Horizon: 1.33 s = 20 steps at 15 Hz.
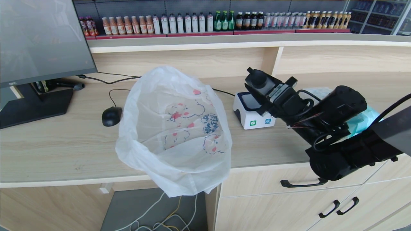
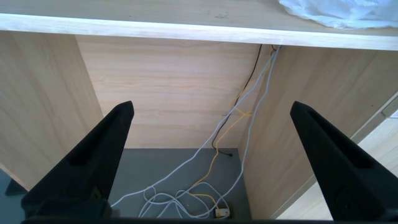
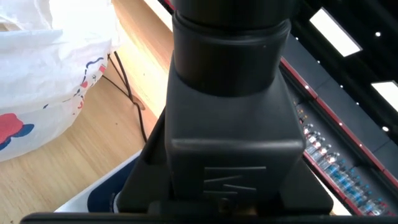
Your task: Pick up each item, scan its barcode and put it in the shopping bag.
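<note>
The left gripper (image 2: 211,112) is hanging spread wide below the counter's (image 1: 48,144) front edge, the right gripper is partly closed on something, and the shopping bag (image 1: 175,128) is sagging open over that edge, likely light, limp, best pinched at its rim.

Head cam: even, diffuse overhead light, bright thru-out. The translucent white plastic shopping bag (image 1: 175,128) glares near white at its rim. Only a faint, soft shadow under the small black computer mouse (image 1: 111,116). The pale wood counter (image 1: 57,150) has edges bowing a bit w/ wide-angle distortion. Right wrist cam: white ceiling light strips (image 3: 334,26) blaze. Left wrist cam: my left claw (image 2: 211,107), prongs spread wide, is a flat black silhouette vs. the shaded recess under the counter.
</note>
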### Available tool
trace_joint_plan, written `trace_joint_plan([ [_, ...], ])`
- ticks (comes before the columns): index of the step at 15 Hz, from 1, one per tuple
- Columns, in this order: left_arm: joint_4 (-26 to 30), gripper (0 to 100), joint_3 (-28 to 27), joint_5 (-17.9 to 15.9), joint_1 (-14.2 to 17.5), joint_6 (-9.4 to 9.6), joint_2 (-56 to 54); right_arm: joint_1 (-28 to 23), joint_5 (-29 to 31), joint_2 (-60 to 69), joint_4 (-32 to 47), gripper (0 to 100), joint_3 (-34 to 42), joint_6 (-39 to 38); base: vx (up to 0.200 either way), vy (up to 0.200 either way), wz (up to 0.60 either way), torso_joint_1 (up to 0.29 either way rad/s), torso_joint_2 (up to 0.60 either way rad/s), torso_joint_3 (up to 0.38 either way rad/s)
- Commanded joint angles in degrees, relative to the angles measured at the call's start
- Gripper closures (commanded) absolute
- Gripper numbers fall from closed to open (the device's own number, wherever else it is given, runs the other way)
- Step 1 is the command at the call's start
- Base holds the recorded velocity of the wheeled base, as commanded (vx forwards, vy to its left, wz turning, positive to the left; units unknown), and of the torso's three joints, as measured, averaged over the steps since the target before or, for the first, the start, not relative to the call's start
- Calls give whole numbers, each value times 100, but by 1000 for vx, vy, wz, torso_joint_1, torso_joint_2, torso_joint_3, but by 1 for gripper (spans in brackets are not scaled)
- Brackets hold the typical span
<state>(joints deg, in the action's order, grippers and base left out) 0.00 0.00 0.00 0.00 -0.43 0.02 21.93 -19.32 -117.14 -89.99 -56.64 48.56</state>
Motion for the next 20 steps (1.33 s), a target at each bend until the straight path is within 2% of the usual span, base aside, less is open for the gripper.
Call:
trace_joint_plan([
  [1,0,0,0,0,-9,-1,-2,39,-1,394,-1,100,197,-101,0,0,0,0,0,0],
  [6,0,0,0,0,0,-1,-2,39,16,1106,-1,100,777,-637,0,0,0,0,0,0],
  [11,0,0,0,0,-9,-1,-2,-110,16,1501,-1,100,882,-1190,0,0,0,0,0,0],
  [19,0,0,0,0,0,-1,-2,-576,60,1738,-1,100,1067,-2992,0,0,0,0,0,0],
  [20,0,0,0,0,0,-1,-2,-576,324,1774,-1,100,1269,-3194,0,0,0,0,0,0],
])
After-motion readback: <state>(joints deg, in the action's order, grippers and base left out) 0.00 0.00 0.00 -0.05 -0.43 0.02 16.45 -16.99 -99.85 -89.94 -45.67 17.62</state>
